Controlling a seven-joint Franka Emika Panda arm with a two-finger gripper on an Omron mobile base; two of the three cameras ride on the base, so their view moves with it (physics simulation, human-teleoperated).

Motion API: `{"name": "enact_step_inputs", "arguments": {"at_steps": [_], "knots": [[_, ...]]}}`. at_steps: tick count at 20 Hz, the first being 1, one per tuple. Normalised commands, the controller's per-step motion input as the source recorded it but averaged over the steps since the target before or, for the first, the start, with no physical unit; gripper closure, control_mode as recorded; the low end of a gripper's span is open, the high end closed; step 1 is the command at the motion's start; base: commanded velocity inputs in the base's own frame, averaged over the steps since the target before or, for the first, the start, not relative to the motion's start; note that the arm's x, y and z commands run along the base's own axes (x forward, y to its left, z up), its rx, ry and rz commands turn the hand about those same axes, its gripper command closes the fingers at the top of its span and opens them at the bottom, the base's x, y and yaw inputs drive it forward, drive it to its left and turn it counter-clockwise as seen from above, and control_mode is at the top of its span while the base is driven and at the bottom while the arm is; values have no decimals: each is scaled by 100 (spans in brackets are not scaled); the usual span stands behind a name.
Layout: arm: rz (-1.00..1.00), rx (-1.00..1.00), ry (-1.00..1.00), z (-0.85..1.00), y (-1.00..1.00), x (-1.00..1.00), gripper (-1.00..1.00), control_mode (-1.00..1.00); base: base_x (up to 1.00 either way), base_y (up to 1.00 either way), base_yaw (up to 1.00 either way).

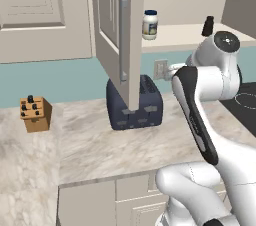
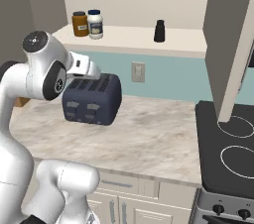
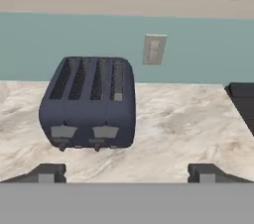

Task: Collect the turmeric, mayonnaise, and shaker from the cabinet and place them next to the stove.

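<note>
One open beige wall cupboard (image 2: 131, 42), its cream shelf carrying three jars (orange-brown turmeric (image 2: 80, 24), blue-lidded white mayonnaise (image 2: 95, 24), black shaker (image 2: 159, 31)), one dark blue toaster (image 2: 92, 98) below it, two-finger gripper (image 3: 127, 172) spread wide, empty.

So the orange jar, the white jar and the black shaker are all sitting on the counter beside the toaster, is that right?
Not quite. The orange jar, white jar and black shaker all stand on the cream cabinet shelf above the counter, not on it. The toaster sits below them. The right base view shows this clearly.
</note>
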Motion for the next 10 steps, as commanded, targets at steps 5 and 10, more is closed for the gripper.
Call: {"name": "enact_step_inputs", "arguments": {"at_steps": [5,10], "knots": [[-5,0,-45,77,-17,1,-100,-100,0,0,0],[-1,1,-30,64,-2,2,-100,-100,0,0,0]]}}
